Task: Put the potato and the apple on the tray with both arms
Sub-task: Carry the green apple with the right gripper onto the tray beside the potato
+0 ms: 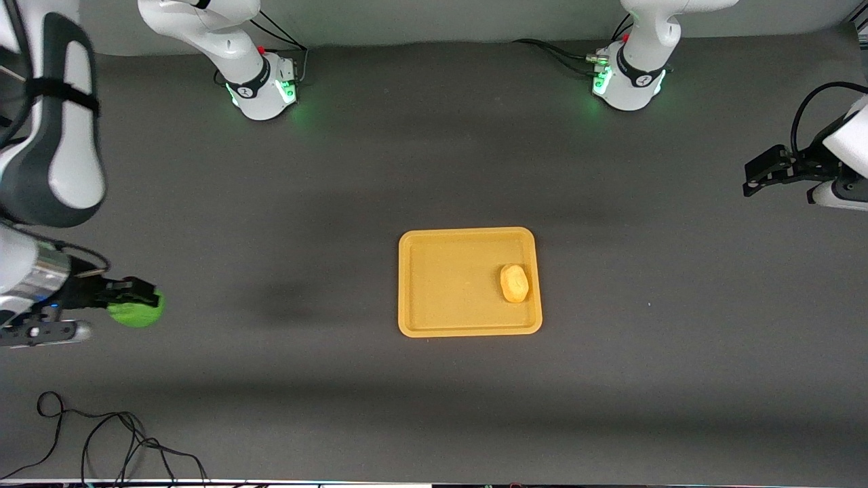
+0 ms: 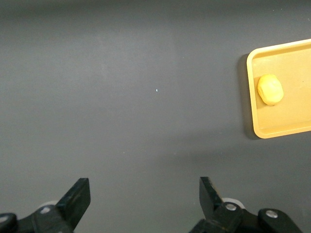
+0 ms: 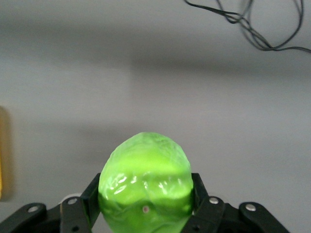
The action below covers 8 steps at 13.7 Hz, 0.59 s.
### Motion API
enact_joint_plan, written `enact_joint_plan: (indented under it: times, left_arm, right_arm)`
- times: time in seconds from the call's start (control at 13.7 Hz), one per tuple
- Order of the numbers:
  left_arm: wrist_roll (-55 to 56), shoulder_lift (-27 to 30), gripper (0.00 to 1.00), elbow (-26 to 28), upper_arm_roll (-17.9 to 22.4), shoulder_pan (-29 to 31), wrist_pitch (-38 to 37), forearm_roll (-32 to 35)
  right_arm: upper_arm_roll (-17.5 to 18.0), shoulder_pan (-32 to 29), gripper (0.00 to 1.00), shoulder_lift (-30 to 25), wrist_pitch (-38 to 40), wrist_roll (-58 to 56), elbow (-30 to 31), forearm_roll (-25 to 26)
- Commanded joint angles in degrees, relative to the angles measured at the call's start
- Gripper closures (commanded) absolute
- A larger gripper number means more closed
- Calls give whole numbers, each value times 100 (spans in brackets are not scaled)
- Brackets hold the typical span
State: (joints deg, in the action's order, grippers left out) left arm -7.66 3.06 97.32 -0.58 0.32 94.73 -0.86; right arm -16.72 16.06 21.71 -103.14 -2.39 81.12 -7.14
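Dark grey matte table (image 1: 434, 169)

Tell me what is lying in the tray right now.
Only the potato lies in the tray, toward the left arm's end. The apple is not there: the right gripper holds it over the table.

White arms (image 1: 224, 41) — grey caps, black cables.

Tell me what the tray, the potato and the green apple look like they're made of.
The tray: apparently moulded plastic, matte yellow-orange, one uniform colour with rounded corners and a low rim. The potato on it: probably a plastic or foam replica, matte and evenly coloured. The apple, clamped in the right gripper: likely glossy plastic, given its bright highlights and slightly crinkled surface.
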Motion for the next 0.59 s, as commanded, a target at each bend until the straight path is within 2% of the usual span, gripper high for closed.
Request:
enact_joint_plan:
  times: [0.0, 0.22, 0.51]
  left_arm:
    - [-7, 107, 0, 156, 23, 38, 107, -46]
    - [-7, 98, 0, 164, 23, 108, 98, -46]
    - [10, 89, 0, 331, 14, 91, 203, -37]
  right_arm:
    - [-68, 878, 71, 158, 224, 1386, -377, 231]
    - [-24, 1889, 71, 394, 224, 3089, -456, 187]
    - [-15, 3164, 71, 1456, 215, 4675, -1586, 161]
